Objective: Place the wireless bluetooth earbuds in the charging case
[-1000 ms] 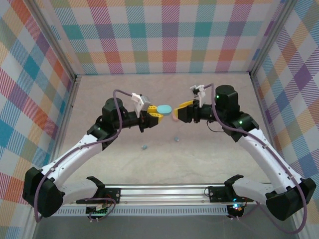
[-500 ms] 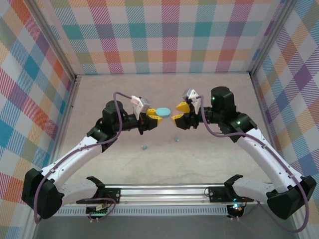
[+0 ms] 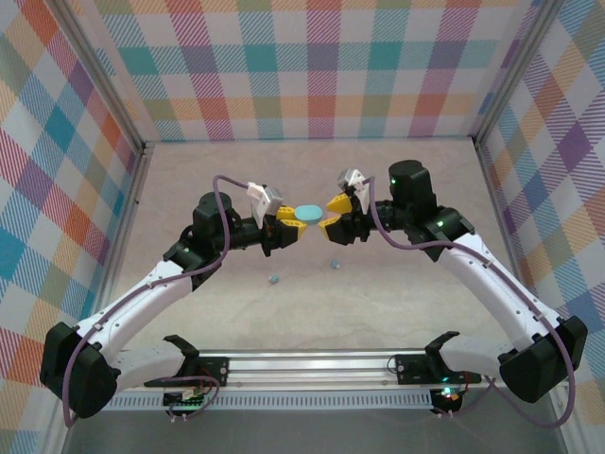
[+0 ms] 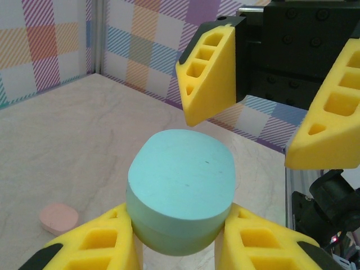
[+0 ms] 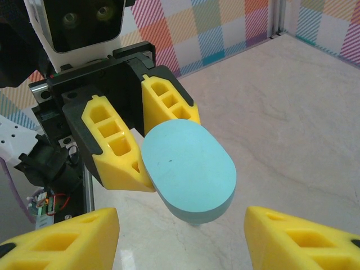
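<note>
Left gripper (image 4: 179, 228) clamps the blue case (image 4: 181, 188); right gripper (image 5: 183, 236) faces it, jaws wide, not touching. Top view adds two tiny earbuds (image 3: 273, 279) on the worktop (image 3: 397, 303); left wrist view, a pink oval (image 4: 58, 218)

Bright, even overhead light; soft faint shadows; no glare; wrist views sharp, backgrounds slightly soft.
</note>
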